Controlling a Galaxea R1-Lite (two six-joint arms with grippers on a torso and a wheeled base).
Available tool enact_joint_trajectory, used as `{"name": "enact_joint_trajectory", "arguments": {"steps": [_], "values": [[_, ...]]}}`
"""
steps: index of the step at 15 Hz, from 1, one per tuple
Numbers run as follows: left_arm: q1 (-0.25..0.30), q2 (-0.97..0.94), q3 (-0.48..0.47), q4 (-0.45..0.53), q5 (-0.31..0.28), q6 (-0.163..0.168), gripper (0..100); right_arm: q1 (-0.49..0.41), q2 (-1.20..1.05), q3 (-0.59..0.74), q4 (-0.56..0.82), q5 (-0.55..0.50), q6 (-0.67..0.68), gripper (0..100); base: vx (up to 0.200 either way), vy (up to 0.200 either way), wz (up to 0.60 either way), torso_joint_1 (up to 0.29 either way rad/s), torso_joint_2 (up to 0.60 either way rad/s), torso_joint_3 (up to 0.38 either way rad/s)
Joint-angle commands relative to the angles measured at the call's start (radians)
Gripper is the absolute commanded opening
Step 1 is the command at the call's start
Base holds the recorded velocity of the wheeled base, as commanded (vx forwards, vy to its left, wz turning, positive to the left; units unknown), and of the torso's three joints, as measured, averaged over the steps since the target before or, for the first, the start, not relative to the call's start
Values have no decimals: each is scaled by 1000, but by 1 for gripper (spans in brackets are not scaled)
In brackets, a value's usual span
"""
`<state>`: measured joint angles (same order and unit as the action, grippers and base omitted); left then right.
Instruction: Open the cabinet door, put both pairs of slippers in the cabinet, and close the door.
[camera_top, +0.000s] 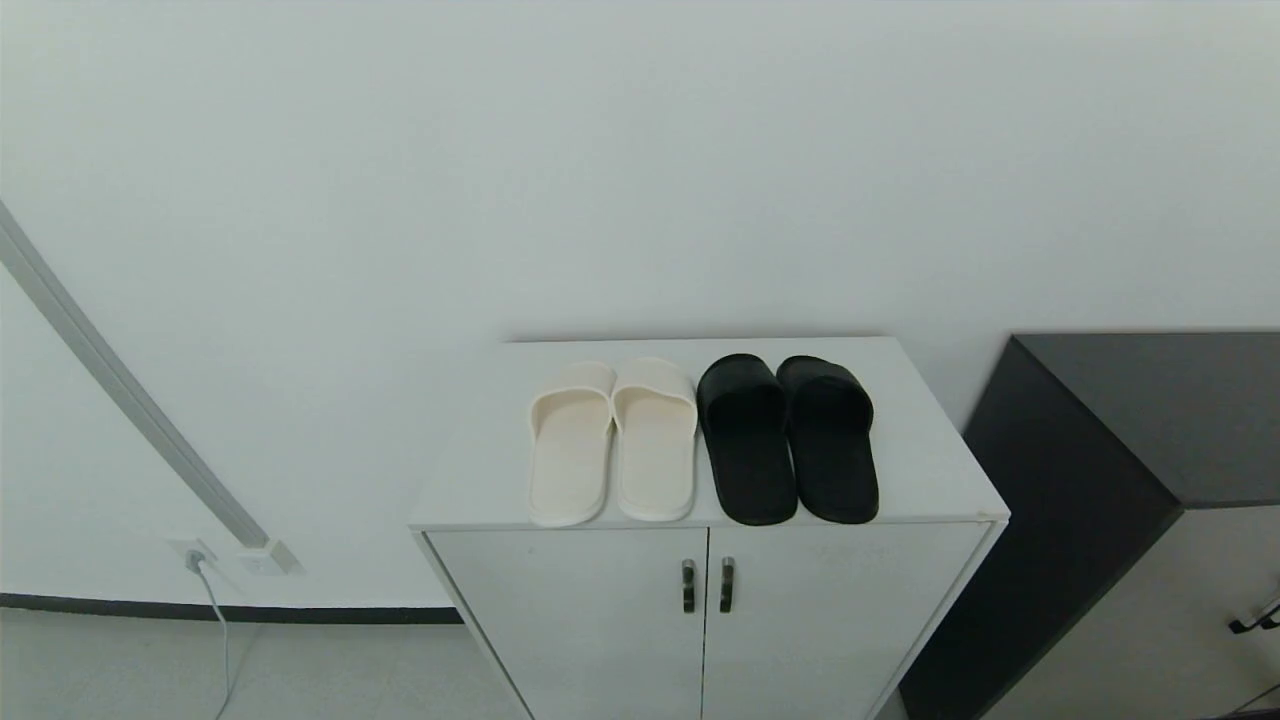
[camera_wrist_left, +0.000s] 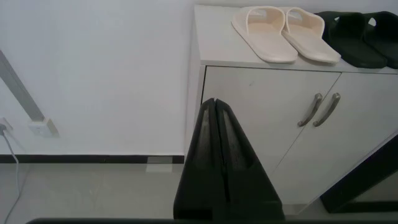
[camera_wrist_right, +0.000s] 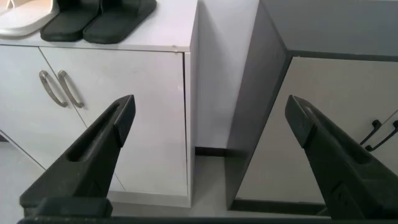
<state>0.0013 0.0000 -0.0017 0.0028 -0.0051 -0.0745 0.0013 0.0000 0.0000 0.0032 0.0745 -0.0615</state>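
Nearest, the left pincer was seen clenched, its two black fingers pressed flat together with nothing between them, held low before the left front corner of the tall white two-door cabinet. The right pincer was held released, its jaws spread wide and empty, facing the cabinet's right edge and the gap beside it.

Beyond them, both cabinet doors were shut. The left door's slim metal bar handle and the right door's matching handle stood upright, just beside each other at the middle seam.

On the cabinet top, the pair of cream plastic slide slippers was laid on the left and the pair of black slide slippers just beside it on the right, heels at the front edge and toes towards the wall.

Farther off, a dark grey cabinet was seen on the right, and a wall socket with a grey cable low on the left.

The first step, opening a door, was judged not yet begun. The next move would likely call for the released pincer to be brought to one handle, closed round its bar, and drawn outward along the hinge's arc.
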Motion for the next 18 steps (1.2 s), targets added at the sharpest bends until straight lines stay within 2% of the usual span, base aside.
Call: {"name": "enact_joint_trajectory", "arguments": {"steps": [1, 7, 9, 10, 12, 13, 15, 16, 18], "values": [[0, 2, 0, 0, -1, -1, 0, 0, 2, 0, 0, 1, -1, 100, 0, 0, 0, 0, 0, 0], [0, 2, 0, 0, -1, 4, 0, 0, 2, -6, -6, 4, 0, 100, 0, 0, 0, 0, 0, 0], [0, 2, 0, 0, -1, 5, 0, 6, 149, -241, 6, 7, 124, 100, 0, 0, 0, 0, 0, 0], [0, 2, 0, 0, -3, 7, 0, 20, 241, -293, 20, 54, 124, 100, 0, 0, 0, 0, 0, 0], [0, 2, 0, 0, -3, 7, 0, 28, 477, -302, 8, 177, 109, 100, 0, 0, 0, 0, 0, 0], [0, 2, 0, 0, -3, 7, 0, 42, 588, -308, -40, 212, 104, 100, 0, 0, 0, 0, 0, 0], [0, 2, 0, 0, -3, 7, 0, 149, 811, -351, -169, 220, 149, 100, 0, 0, 0, 0, 0, 0], [0, 2, 0, 0, -3, 7, 0, 186, 854, -371, -198, 212, 183, 100, 0, 0, 0, 0, 0, 0], [0, 2, 0, 0, -3, 7, 0, 436, 1048, -472, -250, 42, 295, 100, 0, 0, 0, 0, 0, 0]]}}
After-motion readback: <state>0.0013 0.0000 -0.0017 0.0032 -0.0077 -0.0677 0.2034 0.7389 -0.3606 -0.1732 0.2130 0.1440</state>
